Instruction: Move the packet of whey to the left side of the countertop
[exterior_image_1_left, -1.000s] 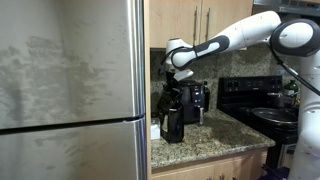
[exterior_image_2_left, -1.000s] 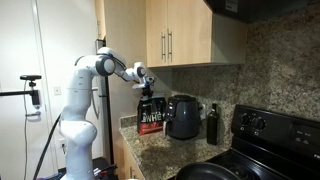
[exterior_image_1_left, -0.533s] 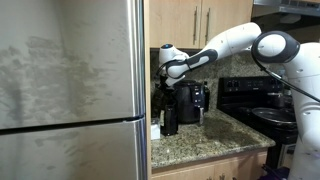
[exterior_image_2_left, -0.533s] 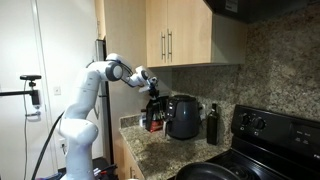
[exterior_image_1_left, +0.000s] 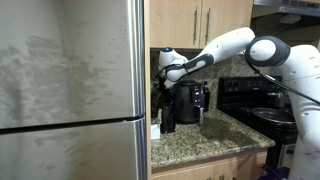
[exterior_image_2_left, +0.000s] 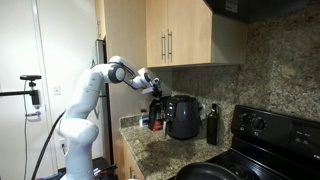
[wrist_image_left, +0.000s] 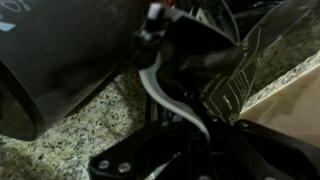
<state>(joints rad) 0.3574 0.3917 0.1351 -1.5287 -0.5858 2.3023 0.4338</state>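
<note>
You are positioning the gripper (exterior_image_2_left: 156, 95) at the top of the packet of whey (exterior_image_2_left: 151, 120); it is shut, apparently pinching the packet. The rounded black appliance (exterior_image_2_left: 183, 118) is standing just beside the packet.

One arm (exterior_image_2_left: 90, 82), one rounded appliance (exterior_image_2_left: 184, 118), a few bottles — seemingly one packet of whey (exterior_image_2_left: 211, 125)

no legible text, brand, number or sign in any view. the packet of whey (exterior_image_2_left: 151, 120) bears a red and white label, too small to read. pale marks on a dark rounded body (wrist_image_left: 60, 50) in the wrist view are blurred.
</note>
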